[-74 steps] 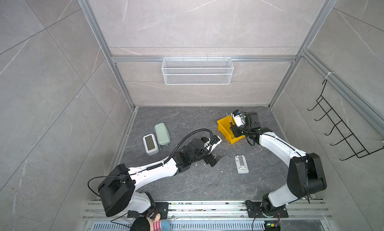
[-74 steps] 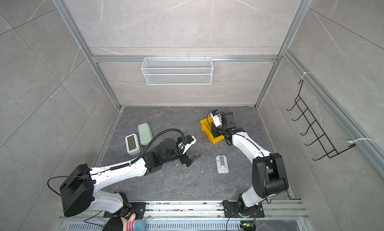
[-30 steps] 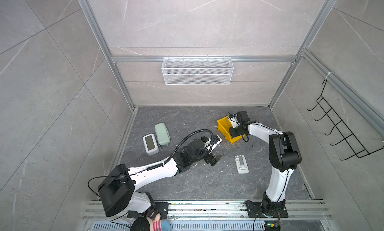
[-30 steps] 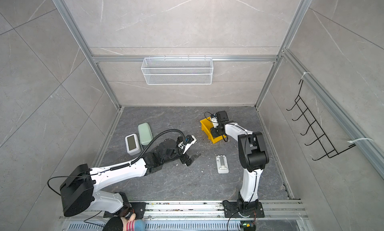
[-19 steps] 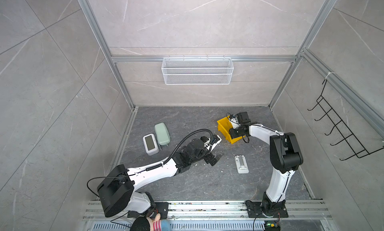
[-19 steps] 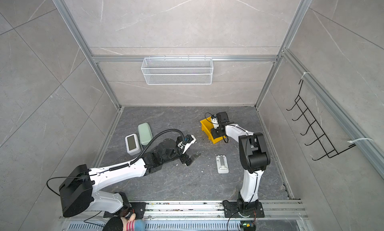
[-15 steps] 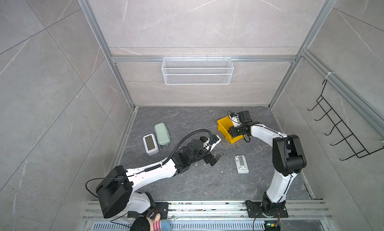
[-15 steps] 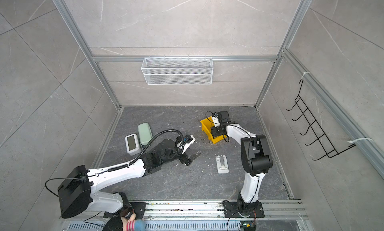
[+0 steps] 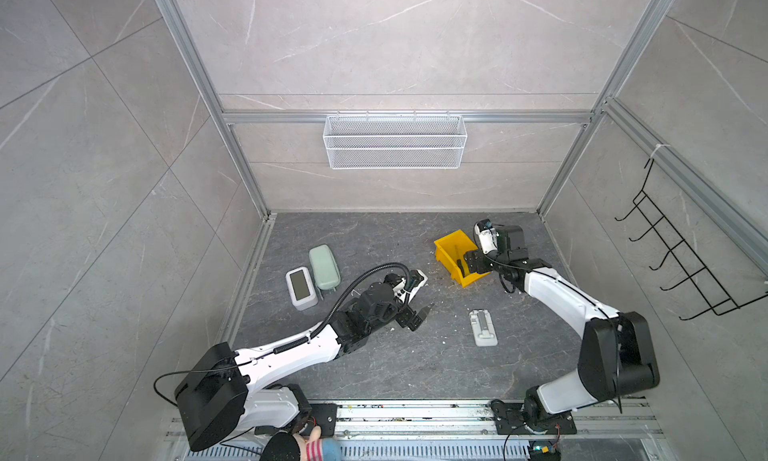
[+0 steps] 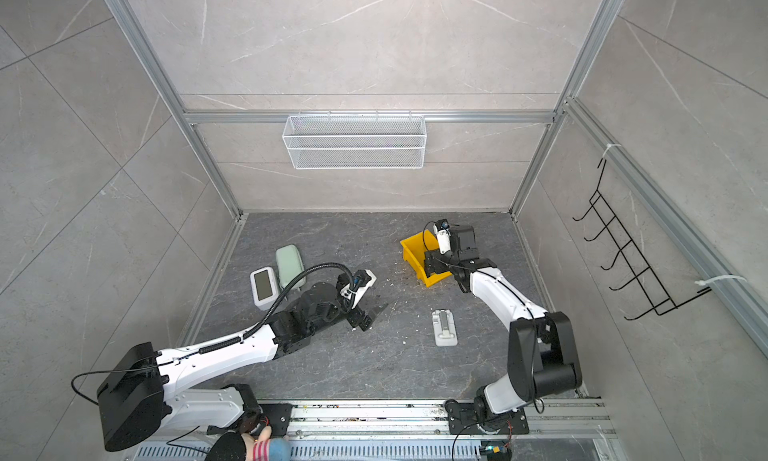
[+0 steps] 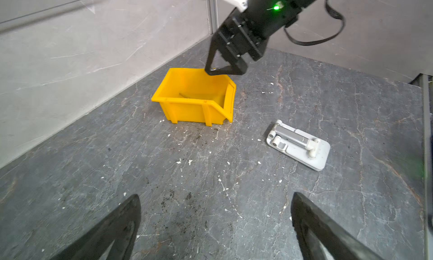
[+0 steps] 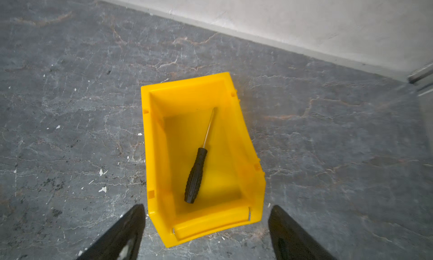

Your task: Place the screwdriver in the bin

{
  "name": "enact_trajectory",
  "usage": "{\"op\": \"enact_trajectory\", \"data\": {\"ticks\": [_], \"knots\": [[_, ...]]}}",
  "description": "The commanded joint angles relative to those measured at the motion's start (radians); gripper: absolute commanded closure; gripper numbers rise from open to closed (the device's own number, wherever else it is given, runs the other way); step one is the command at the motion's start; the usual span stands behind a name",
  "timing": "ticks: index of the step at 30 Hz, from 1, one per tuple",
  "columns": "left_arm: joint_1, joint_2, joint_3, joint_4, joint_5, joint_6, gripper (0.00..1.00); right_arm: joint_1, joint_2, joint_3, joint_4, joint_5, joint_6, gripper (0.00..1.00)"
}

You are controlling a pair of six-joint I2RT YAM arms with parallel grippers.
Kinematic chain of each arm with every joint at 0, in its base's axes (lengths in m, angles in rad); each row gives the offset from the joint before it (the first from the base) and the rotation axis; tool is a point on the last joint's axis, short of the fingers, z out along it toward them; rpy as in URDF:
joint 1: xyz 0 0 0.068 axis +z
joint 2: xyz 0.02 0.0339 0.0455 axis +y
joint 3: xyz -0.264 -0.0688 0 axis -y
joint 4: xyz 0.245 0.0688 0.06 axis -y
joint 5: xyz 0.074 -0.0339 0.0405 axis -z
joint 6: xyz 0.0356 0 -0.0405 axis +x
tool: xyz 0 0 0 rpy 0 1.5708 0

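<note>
Screwdriver now lies loose inside the yellow bin at the far right of the surface, my right fingers having just spread open above it, left fingers wide open and empty near the middle, so the task looks done.

**Mid-desk lane open; right pincer crowds the bin's lip**

The right pincer, jaws spread and holding nothing, hangs over the low-lip end of the yellow bin and blocks entry from that side. The screwdriver lies loose on the bin's floor. Between the bin and the wide-spread left pincer, the desk is bare but for crumbs. A grey stand lies flat near the bin. A green case and a white device sit side by side near the left rail.
</note>
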Motion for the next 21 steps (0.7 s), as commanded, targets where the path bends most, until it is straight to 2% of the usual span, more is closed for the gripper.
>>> {"op": "enact_trajectory", "data": {"ticks": [1,6,13,16,19,21], "knots": [[0.042,-0.061,-0.027,0.045,-0.022,-0.013,0.0,-0.007,-0.117,-0.09,0.11,0.05,0.032,0.14],[0.137,-0.142,-0.093,0.041,-0.036,-0.024,0.0,-0.011,-0.296,-0.259,0.212,0.115,0.065,0.14],[0.358,-0.315,-0.27,0.089,-0.1,-0.056,0.0,-0.025,-0.48,-0.491,0.364,0.214,0.147,0.07],[0.464,-0.392,-0.348,0.075,-0.124,-0.047,0.0,-0.035,-0.513,-0.569,0.405,0.24,0.177,0.05],[0.544,-0.45,-0.432,0.113,-0.196,-0.012,0.0,-0.035,-0.516,-0.635,0.443,0.27,0.172,0.05],[0.593,-0.471,-0.473,0.133,-0.194,0.023,0.0,-0.035,-0.511,-0.705,0.542,0.293,0.164,0.04]]}}
